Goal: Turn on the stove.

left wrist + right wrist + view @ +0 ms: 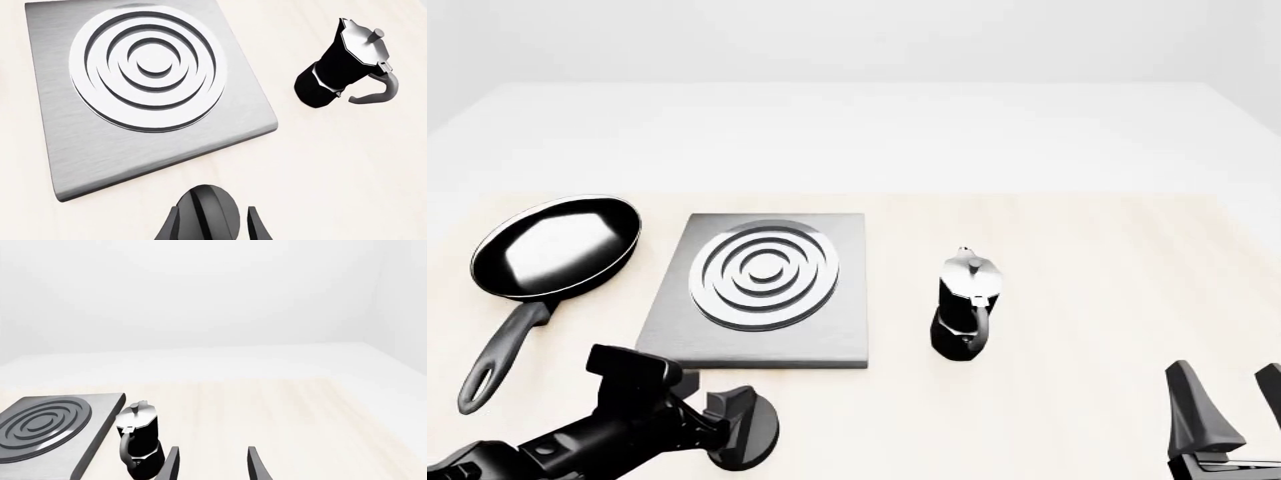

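Note:
The stove (843, 322) is a flat grey metal slab with silver burner rings (763, 272), left of centre on the table. It also shows in the left wrist view (87, 150) and the right wrist view (100, 426). Its small black ridged knob (205, 212) lies on the table in front of the slab. My left gripper (213, 210) is open, with the knob between its fingers: one finger (170, 226) is at the knob's side and the other (259, 227) stands a little off it. In the front view the knob shows at the left gripper's fingers. My right gripper (1228, 385) is open and empty at the front right, also seen in its own view (213, 450).
A black-and-silver moka pot (965, 310) stands right of the stove; it also shows in both wrist views (340, 65) (140, 440). A black frying pan (554, 245) lies left of the stove, its handle pointing toward the front edge.

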